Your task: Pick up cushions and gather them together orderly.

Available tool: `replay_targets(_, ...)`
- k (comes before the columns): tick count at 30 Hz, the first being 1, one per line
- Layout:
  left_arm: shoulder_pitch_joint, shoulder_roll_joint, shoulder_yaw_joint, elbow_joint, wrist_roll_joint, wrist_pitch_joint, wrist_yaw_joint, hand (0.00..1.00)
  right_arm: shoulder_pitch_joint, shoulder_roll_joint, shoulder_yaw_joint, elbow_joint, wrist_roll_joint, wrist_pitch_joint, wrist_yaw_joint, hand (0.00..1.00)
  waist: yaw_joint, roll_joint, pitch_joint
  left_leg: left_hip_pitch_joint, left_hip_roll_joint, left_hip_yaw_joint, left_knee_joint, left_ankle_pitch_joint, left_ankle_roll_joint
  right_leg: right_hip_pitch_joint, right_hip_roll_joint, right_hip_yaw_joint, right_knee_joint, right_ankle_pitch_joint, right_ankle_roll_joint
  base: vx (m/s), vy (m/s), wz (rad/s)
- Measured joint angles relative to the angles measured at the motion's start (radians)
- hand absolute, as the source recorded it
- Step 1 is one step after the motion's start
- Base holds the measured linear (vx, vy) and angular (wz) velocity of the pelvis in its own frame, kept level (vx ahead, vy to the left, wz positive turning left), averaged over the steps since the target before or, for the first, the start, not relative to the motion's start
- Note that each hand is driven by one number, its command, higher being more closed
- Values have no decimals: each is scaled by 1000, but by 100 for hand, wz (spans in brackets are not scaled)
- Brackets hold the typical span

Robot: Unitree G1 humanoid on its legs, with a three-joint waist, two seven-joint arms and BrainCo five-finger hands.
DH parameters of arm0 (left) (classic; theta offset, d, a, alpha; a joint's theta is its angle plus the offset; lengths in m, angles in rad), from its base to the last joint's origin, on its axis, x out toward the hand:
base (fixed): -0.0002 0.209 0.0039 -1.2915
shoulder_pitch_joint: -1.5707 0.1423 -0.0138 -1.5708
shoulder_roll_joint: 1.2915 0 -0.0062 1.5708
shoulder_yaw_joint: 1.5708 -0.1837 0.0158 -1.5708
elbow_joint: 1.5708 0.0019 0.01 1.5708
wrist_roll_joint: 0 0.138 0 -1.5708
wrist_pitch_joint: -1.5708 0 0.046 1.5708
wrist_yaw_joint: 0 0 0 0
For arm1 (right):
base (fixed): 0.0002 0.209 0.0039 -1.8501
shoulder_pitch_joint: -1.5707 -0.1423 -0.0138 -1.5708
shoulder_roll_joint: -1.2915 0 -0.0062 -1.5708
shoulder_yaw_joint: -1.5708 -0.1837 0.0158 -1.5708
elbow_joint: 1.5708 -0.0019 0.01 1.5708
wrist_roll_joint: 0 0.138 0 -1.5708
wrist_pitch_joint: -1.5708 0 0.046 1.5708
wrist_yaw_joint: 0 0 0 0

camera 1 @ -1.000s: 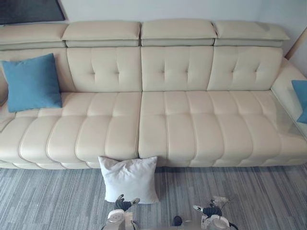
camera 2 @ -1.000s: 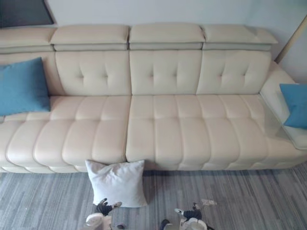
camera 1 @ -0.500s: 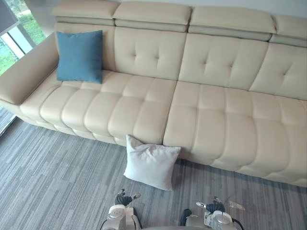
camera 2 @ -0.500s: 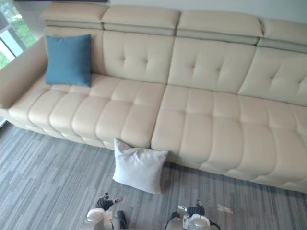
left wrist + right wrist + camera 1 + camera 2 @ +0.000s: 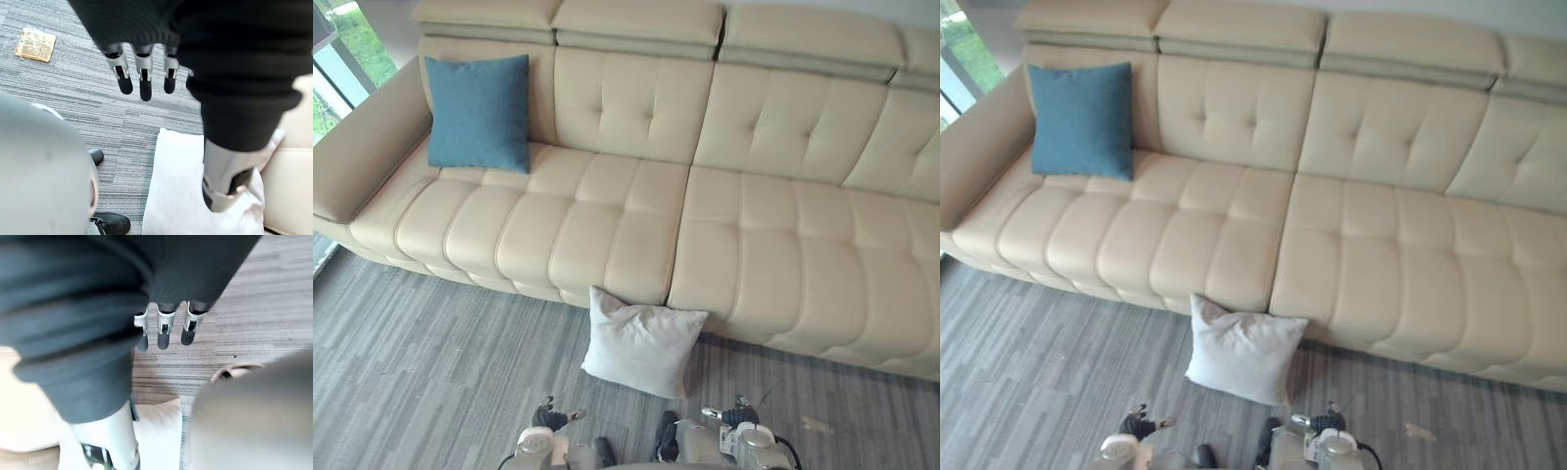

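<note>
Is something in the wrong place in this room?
Yes. The white cushion is down on the grey floor, propped against the front of the sofa, instead of on the seat. The blue cushion sits properly, upright at the sofa's left end.

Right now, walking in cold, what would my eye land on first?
A long cream sofa spans the view, a blue cushion propped against its backrest at the left end. A white cushion stands on the grey floor against the sofa's front, just ahead of the robot's open, empty left hand and right hand.
</note>
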Motion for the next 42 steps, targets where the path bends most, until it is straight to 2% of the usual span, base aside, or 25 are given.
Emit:
replay_targets(1, -1, -13, 18, -14, 6, -2, -1, 0, 12, 15, 0, -7, 1, -1, -2, 0, 5, -5, 2, -24, 34, 0, 131, -20, -31, 51, 13, -2, -34, 0, 0, 208, -51, 15)
replay_targets(2, -1, -15, 19, -19, 8, -2, -1, 0, 13, 16, 1, -8, 2, -1, -2, 0, 7, -7, 2, -43, 48, 1, 193, -25, -38, 66, 17, 2, -46, 0, 0, 166, -15, -3)
replay_targets(4, 1, -30, 40, -51, 11, -4, -1, 0, 5, 18, 2, -9, 3, -1, -5, 0, 25, -5, -1, -131, 98, -22, 351, -94, -48, 93, 31, 34, -64, 0, -1, 158, 47, -45)
replay_targets(6, 2, -34, 48, -59, 10, -4, -1, 0, -17, 20, 2, -9, 2, -1, -9, 0, 27, -6, 1, -173, 108, -78, 318, -106, -52, 91, 31, 73, -60, 0, -1, 120, 108, -61)
replay_targets(8, 1, -38, 51, -60, 9, -3, 0, 0, -28, 24, 3, -11, 2, -1, -10, 0, 35, 1, 2, -176, 108, -183, 192, -80, -46, 88, 31, 128, -42, 0, 3, 100, 243, -84)
replay_targets(9, 1, -47, 52, -58, 9, -4, 2, 0, -24, 22, 6, -11, 1, -1, -13, 0, 44, 15, -14, -171, 99, -254, 126, -24, -118, 75, 35, 164, -25, -11, 41, 87, 234, -78)
replay_targets(10, -1, -49, 51, -56, 9, -3, 3, 0, -19, 26, 6, -12, 2, -1, -15, 0, 47, 6, -23, -165, 82, -252, 121, -22, -114, 70, 31, 182, -30, -12, 65, 67, 208, -51)
replay_targets(12, -10, -45, 44, -56, 10, -4, 3, 0, 6, 39, 8, -13, -4, 1, -15, 0, 42, -17, -34, -154, 52, -227, 104, -18, -108, 66, -1, 201, -55, -1, 85, 39, 179, -18)
replay_targets(16, 5, -40, 43, -48, 35, 1, 2, 0, 26, 51, 2, -42, -17, 7, -13, 0, 43, -18, -35, -92, 22, -185, 61, -12, -98, 99, -29, 240, -87, 18, 115, 19, 134, -23)
replay_targets(19, 15, -37, 43, -44, 50, 1, 2, 0, 28, 54, 0, -42, -19, 7, -10, 0, 43, -16, -44, -66, 19, -170, 27, 0, -80, 100, -27, 256, -96, 21, 119, -28, -6, -21)
replay_targets(26, 20, -38, 44, -29, 47, 1, 5, 0, 35, 41, 1, -31, -19, 7, -11, 0, 45, -6, -64, -40, 24, -162, -49, 43, -89, 88, -8, 266, -106, 33, 109, -21, -41, -6)
replay_targets(30, -20, -37, 47, -31, 10, 1, 27, 0, -2, 18, 7, -32, -18, 7, -20, 0, 47, -5, -36, -163, 35, -162, 11, 43, -85, -41, -7, 272, -26, 26, 101, -65, -32, -1)
replay_targets(33, -89, -20, 53, -71, -44, 1, 55, 0, -58, 2, 8, -47, -15, 7, -40, 0, 53, -8, 32, -342, 61, -178, 162, 14, -71, -207, -2, 274, 109, 11, 93, -166, -27, 1)
replay_targets(34, -127, -4, 54, -90, -70, 0, 71, 0, -93, -5, 9, -52, -12, 7, -52, 0, 54, -17, 59, -412, 68, -182, 236, -7, -72, -278, -6, 277, 185, -17, 86, -190, -20, -1)
replay_targets(36, -177, 10, 53, -110, -79, -1, 87, 0, -129, -22, 10, -61, -3, 7, -60, 0, 55, -18, 88, -489, 79, -191, 317, -40, -75, -354, -11, 277, 262, -50, 83, -222, -18, -1)
replay_targets(39, -261, 38, 53, -146, -97, -5, 103, 0, -176, -31, 7, -123, 21, 4, -81, 0, 56, -20, 103, -643, 91, -212, 406, -59, -74, -504, -16, 276, 356, -77, 85, -217, -33, 8)
replay_targets(40, -317, 60, 52, -159, -111, -7, 112, 0, -223, -35, -2, -128, 35, 4, -95, 0, 55, -21, 107, -744, 94, -223, 439, -52, -67, -602, -16, 272, 387, -72, 79, -175, -27, 5)
replay_targets(42, -367, 75, 48, -168, -120, -7, 116, 0, -270, -38, -19, -130, 43, 5, -100, 0, 55, -22, 123, -805, 94, -231, 455, -48, -66, -660, -17, 269, 406, -69, 74, -96, -21, 6)
